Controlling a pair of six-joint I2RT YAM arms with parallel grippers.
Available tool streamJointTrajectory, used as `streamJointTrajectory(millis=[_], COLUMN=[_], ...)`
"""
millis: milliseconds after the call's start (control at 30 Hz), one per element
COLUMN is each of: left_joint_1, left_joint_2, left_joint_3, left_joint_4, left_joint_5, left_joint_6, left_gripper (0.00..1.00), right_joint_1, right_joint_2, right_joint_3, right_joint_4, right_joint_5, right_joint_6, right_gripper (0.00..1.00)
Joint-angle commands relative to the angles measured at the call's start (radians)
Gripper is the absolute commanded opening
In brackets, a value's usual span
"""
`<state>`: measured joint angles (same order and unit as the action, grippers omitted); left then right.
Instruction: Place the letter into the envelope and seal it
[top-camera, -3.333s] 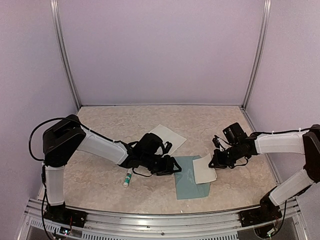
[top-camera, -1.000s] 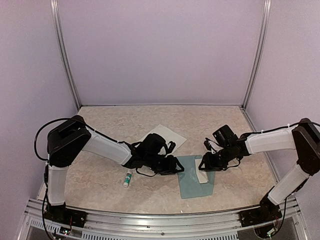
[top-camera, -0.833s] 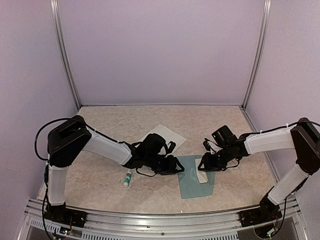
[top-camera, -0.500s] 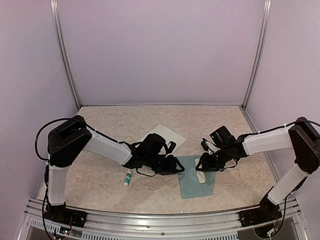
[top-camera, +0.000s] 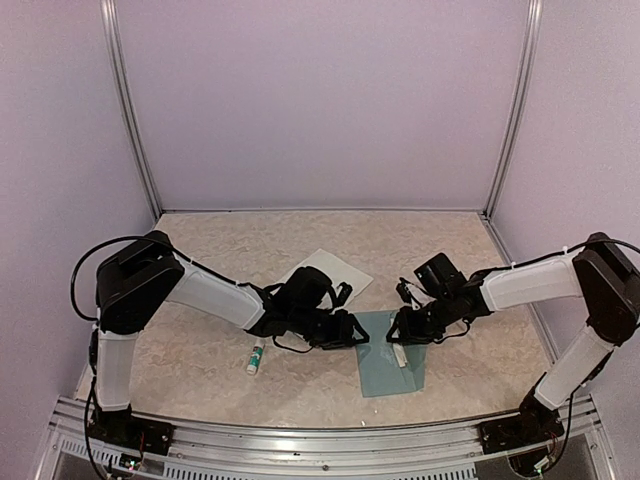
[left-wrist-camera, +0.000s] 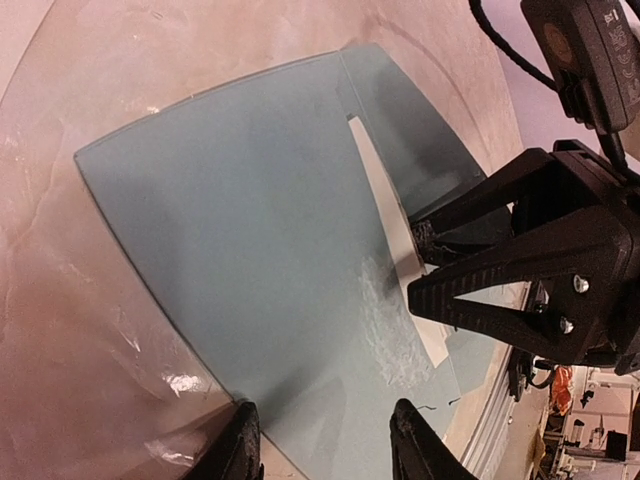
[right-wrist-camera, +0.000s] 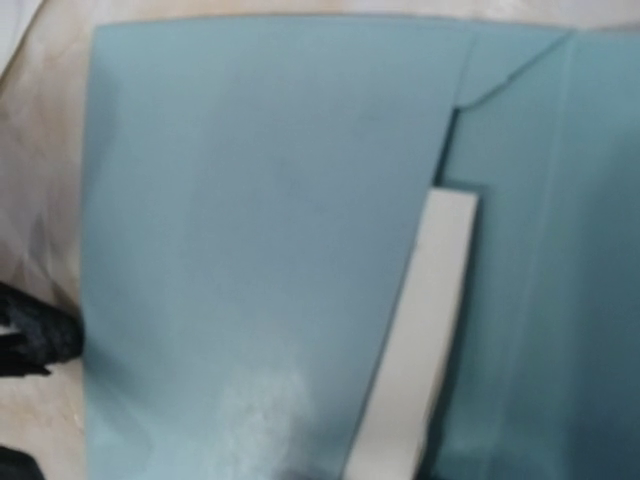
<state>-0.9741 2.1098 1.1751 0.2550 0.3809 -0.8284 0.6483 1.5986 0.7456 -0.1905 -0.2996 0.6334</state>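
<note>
While right fingers stand apart at the off-white letter, narrow strip showing from teal envelope, left fingers half-open, empty.

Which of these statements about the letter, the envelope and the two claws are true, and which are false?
1. The letter is partly inside the envelope; only a white strip shows. True.
2. The glue stick lies on the envelope. False: it lies on the table, apart from the envelope, on its left.
3. The right claw pinches the letter's edge. False: its jaws stand apart at the letter.
4. The left claw holds the glue stick. False: it sits at the envelope's edge, jaws apart, away from the glue stick.
</note>
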Motion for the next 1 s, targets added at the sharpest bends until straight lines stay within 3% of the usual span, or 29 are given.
streamJointTrajectory(millis=[0,300,433,567,733,967], left_joint_1=[-0.012,-0.008,0.015,0.048,0.145,0.265], left_joint_2=[0.042,0.010,-0.101,-0.233,-0.287,-0.350], left_joint_3=[0.020,0.003,-0.047,-0.058,-0.077,-0.176], left_joint_4=[-0.030,-0.002,0.003,-0.095,-0.237,-0.235], left_joint_5=[-0.002,-0.033,-0.091,-0.175,-0.249,-0.255], left_joint_6=[0.002,0.018,0.061,0.156,0.228,0.251], left_gripper=[0.41,0.44,0.53,0.65,0.70,0.76], right_joint_1=[0.023,0.027,0.024,0.004,-0.018,-0.067], right_joint_2=[0.023,-0.038,-0.130,-0.171,-0.119,0.019], right_joint_3=[0.014,0.026,0.065,0.112,0.182,0.287], right_joint_4=[-0.012,-0.050,-0.125,-0.163,-0.128,-0.019], right_joint_5=[-0.016,0.027,0.100,0.115,0.102,0.063], right_joint_6=[0.014,0.012,-0.014,-0.065,-0.113,-0.160], right_gripper=[0.33,0.34,0.47,0.57,0.63,0.71])
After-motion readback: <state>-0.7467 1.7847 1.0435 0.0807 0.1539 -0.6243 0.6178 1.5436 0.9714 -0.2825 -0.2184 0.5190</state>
